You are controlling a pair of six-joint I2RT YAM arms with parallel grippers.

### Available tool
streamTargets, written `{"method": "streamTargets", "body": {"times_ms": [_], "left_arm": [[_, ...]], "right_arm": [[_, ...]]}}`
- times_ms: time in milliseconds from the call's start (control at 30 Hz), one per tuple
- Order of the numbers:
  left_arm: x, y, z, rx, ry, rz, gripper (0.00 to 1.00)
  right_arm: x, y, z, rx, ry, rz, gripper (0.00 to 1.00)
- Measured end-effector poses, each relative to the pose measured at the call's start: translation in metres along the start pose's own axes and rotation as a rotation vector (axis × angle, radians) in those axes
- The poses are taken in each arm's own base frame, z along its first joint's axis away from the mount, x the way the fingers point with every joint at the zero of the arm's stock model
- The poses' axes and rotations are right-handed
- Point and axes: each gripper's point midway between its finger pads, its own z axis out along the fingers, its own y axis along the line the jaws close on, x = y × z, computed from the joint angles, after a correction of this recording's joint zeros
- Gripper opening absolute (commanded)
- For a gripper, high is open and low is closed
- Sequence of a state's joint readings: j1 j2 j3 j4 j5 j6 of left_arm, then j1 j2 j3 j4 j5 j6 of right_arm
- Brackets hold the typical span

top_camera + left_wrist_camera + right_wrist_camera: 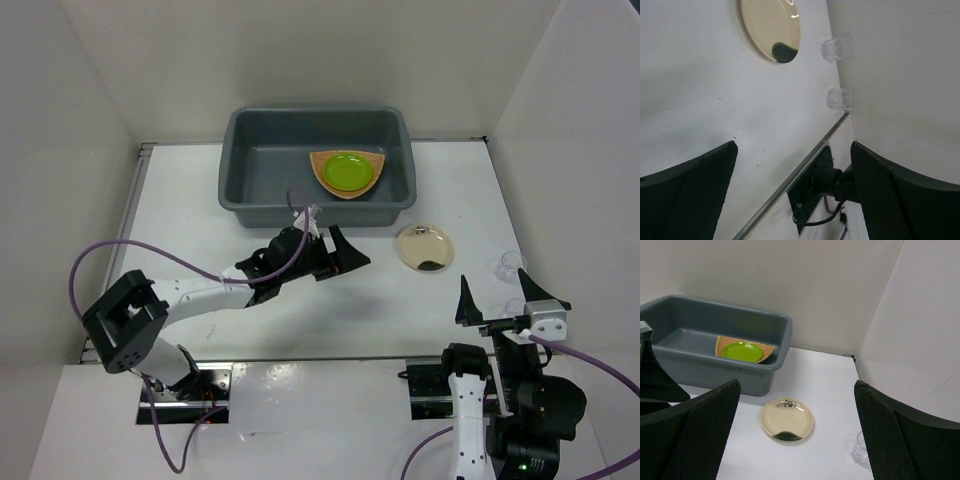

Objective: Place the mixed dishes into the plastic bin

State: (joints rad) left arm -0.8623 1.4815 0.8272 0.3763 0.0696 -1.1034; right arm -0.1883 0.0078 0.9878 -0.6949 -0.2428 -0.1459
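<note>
The dark grey plastic bin (pixel 250 170) stands at the back centre of the table. Inside it, on the right, the woven orange-tan basket tray (pixel 322 160) lies with the lime-green plate (pixel 347 172) on top; both also show in the right wrist view, tray (pixel 769 349) and plate (pixel 742 351). The cream-gold plate (pixel 424 247) lies on the table right of the bin's front corner. A clear cup (pixel 508 265) stands by the right wall. My left gripper (pixel 352 258) is open and empty in front of the bin. My right gripper (pixel 503 297) is open and empty, near the table's front right.
A second clear cup-like shape (pixel 516 303) sits near the right wall, just beside my right gripper; the left wrist view shows two clear cups (pixel 836 48) (pixel 839 98) along that wall. White walls enclose the table on the left, back and right.
</note>
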Motion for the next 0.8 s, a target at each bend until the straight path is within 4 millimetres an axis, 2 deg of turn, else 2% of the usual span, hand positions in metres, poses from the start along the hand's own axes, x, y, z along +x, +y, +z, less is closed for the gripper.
{"method": "streamTargets", "body": {"times_ms": [100, 200, 267, 333, 467, 500, 667, 800], "left_arm": [[-0.001, -0.006, 0.006, 0.052, -0.021, -0.080, 1.00], [0.002, -0.005, 0.024, 0.093, -0.032, -0.134, 1.00], [0.015, 0.005, 0.041, 0.094, -0.012, -0.175, 1.00], [0.035, 0.026, 0.061, 0.078, 0.028, -0.228, 1.00], [0.068, 0.063, 0.082, 0.021, 0.085, -0.301, 1.00], [0.071, 0.062, 0.085, 0.033, 0.093, -0.319, 1.00], [0.060, 0.035, 0.111, 0.112, 0.077, -0.323, 1.00], [0.062, 0.034, 0.128, 0.122, 0.076, -0.355, 1.00]], "right_arm": [[0.000, 0.000, 0.000, 0.000, 0.000, 0.000, 0.98], [0.000, 0.000, 0.000, 0.000, 0.000, 0.000, 0.98], [0.000, 0.000, 0.000, 0.000, 0.000, 0.000, 0.98], [0.000, 0.000, 0.000, 0.000, 0.000, 0.000, 0.98], [0.000, 0.000, 0.000, 0.000, 0.000, 0.000, 0.98], [0.000, 0.000, 0.000, 0.000, 0.000, 0.000, 0.98], [0.000, 0.000, 0.000, 0.000, 0.000, 0.000, 0.98], [0.000, 0.000, 0.000, 0.000, 0.000, 0.000, 0.98]]}}
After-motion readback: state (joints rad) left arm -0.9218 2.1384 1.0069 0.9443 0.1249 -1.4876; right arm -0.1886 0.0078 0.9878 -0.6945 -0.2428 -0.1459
